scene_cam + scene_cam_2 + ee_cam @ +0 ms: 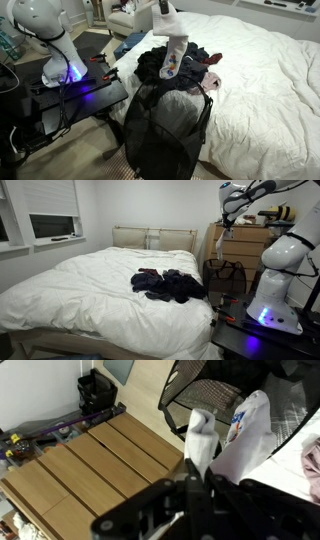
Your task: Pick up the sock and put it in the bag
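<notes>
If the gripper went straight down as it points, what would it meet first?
Probably the bag, at its open top: the gripper, shut on the hanging sock, points down over it. Depth is unclear, so it may be off the rim.

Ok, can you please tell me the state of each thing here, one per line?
sock: lifted, hanging limp from the hand
hand: shut on the sock
bag: upright, mouth open
dark clothes: heaped on the bed
</notes>
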{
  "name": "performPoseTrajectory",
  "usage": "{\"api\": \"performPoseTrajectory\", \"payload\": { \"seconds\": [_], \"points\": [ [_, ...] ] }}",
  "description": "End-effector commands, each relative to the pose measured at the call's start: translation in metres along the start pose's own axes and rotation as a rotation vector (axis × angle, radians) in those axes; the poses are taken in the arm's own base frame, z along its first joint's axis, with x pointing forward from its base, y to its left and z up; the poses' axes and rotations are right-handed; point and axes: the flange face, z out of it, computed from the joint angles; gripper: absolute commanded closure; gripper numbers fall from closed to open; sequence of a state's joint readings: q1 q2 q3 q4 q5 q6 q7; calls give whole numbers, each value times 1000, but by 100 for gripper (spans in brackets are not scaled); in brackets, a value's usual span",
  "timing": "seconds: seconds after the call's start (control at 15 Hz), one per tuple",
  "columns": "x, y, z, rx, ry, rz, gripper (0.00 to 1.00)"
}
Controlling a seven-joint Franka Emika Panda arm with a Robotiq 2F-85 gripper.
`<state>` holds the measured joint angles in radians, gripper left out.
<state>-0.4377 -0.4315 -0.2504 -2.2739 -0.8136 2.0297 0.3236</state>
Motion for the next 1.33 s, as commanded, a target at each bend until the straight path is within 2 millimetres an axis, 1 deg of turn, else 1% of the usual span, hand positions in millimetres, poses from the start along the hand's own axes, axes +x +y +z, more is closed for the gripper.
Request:
{"api": "performPoseTrajectory", "payload": {
  "seconds": [0.0, 0.27, 0.33, 0.4, 0.47, 0.67, 0.8, 1.0, 1.27],
  "points": [
    [6, 11, 10, -72, -75, 78, 99],
    [7, 13, 21, -99, -147, 112, 99],
    [8, 13, 23, -102, -151, 119, 70],
    [9, 13, 24, -97, -149, 126, 69],
    [10, 13, 25, -95, -147, 136, 64],
    [12, 10, 28, -94, -148, 135, 39],
    [13, 6, 26, -87, -141, 124, 26],
    [12, -5, 22, -47, -131, 76, 2],
    [11, -36, 3, 79, -99, -19, 0]
  ]
}}
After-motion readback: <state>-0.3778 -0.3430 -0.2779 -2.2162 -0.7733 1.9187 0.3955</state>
